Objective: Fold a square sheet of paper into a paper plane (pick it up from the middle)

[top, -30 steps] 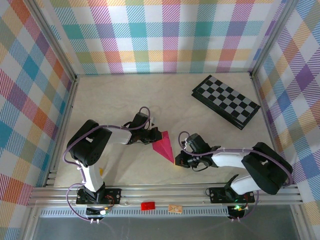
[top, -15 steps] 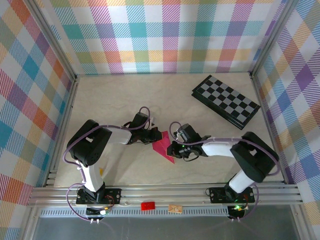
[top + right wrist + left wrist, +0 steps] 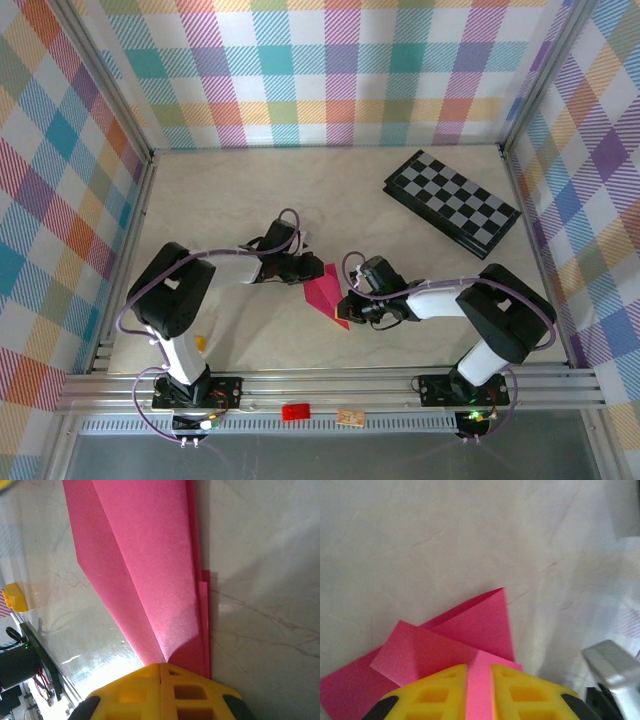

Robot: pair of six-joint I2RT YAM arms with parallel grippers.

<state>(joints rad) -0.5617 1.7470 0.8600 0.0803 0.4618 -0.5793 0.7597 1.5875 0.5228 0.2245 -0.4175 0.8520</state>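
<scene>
Bright, even light; soft, hazy left wrist view; glare on the table point(image 3: 100, 645) at right wrist

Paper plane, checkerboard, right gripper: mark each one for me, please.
paper plane point(image 3: 322, 292), top external view, middle of the pink folded sheet.
checkerboard point(image 3: 452, 203), top external view, centre of its chequered face.
right gripper point(image 3: 161, 669), right wrist view, seam where its closed yellow tips meet.
</scene>
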